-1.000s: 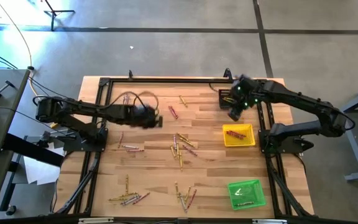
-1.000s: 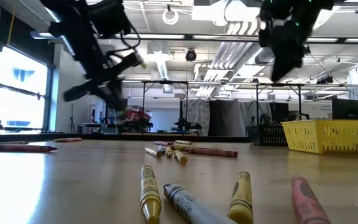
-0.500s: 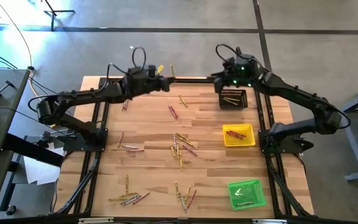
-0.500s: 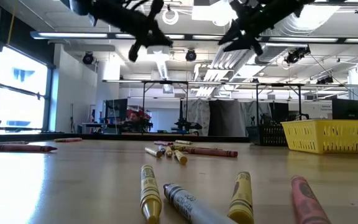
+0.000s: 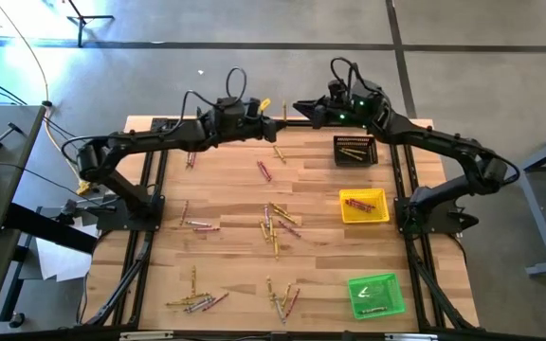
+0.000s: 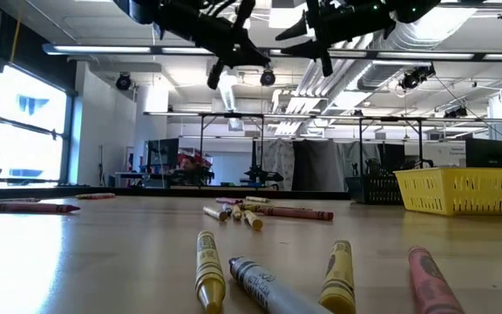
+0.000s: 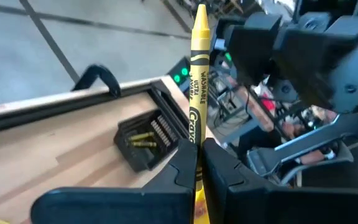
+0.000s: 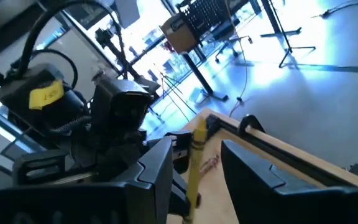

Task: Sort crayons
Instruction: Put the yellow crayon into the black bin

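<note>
Above the table's far edge, the left gripper (image 5: 262,114) clenches a yellow crayon (image 7: 197,93) upright, while the right gripper (image 5: 301,107) faces it, fingers spread either side, not touching.

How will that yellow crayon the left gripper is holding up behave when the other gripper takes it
The yellow crayon stands straight out of the left gripper, so it is probably stiff and light. Its paper wrapper should grip fairly well. Being thin and round, it could pivot or snap if the open right gripper pinches off-centre.
</note>
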